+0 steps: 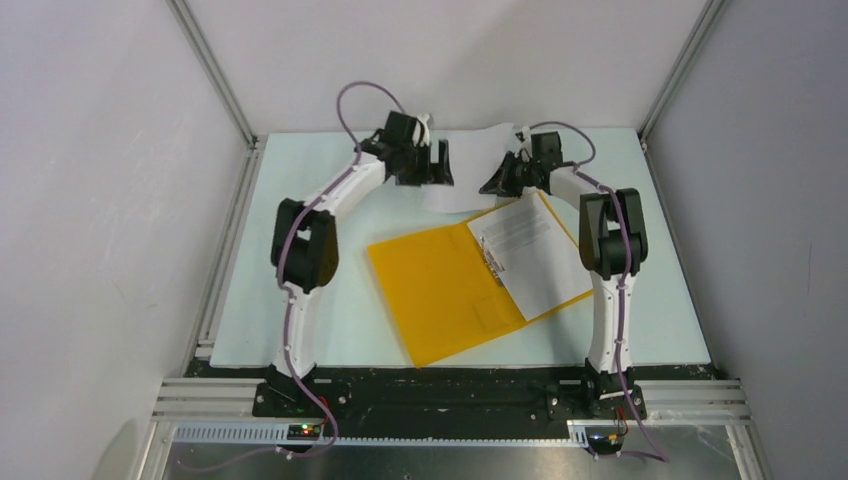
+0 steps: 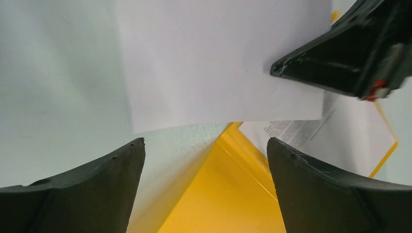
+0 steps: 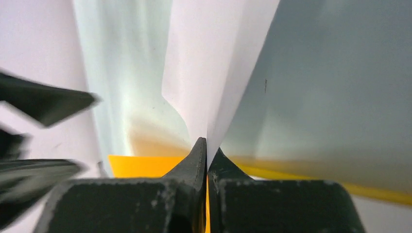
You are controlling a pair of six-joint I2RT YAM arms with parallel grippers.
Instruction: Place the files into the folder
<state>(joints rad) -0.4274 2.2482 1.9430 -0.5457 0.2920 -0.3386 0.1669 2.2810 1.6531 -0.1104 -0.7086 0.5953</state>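
Observation:
The folder [image 1: 445, 290] lies open and flat mid-table, yellow inside, with a metal clip at its spine. One printed file [image 1: 530, 250] rests on its right half. Behind the folder a second white file [image 1: 470, 160] is lifted at one edge, and my right gripper [image 1: 497, 180] is shut on that edge. In the right wrist view the sheet [image 3: 214, 73] rises out of the pinched jaws of the right gripper [image 3: 207, 145]. My left gripper [image 1: 433, 172] hangs open just left of that sheet. From the left wrist, the left gripper [image 2: 205, 143] holds nothing, above the sheet [image 2: 218, 63] and folder [image 2: 233, 194].
The pale mat [image 1: 300, 300] is bounded by white walls and aluminium frame rails [image 1: 215, 70] on the left, right and back. The black right gripper body [image 2: 350, 58] sits close in front of the left wrist camera.

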